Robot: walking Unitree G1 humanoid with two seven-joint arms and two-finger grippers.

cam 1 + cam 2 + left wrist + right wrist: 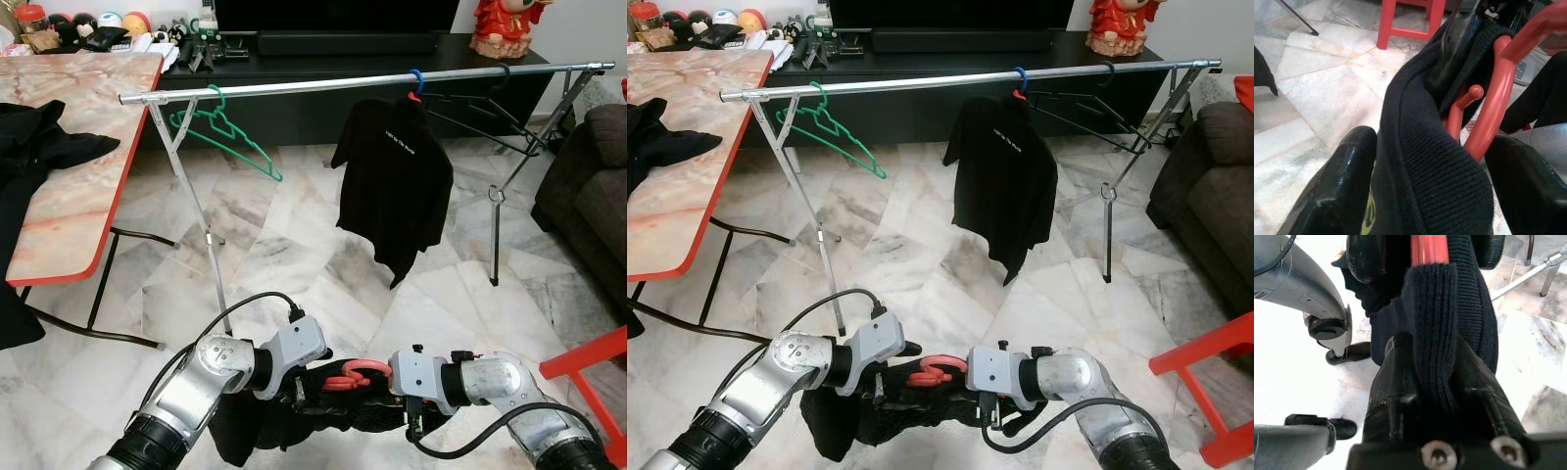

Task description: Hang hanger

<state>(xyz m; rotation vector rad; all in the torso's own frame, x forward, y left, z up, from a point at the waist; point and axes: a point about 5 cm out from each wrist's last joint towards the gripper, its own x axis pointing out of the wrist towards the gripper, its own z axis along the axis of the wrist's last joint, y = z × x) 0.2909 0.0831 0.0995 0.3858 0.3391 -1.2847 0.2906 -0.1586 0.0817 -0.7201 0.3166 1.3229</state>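
Red hanger (345, 375), wrapped in black garment (1425, 166), is clenched by right end effector (380, 392).

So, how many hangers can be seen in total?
4. A green hanger hangs empty at the rail's left end, a blue one carries the black shirt, a black one hangs empty near the right end, and a red one is held low by the right end effector.

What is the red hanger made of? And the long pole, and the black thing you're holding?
Red hanger: probably plastic, smooth and glossy. Long pole: metal, silvery and shiny. Black garment, held in the right hand: knitted fabric with visible ribbing.
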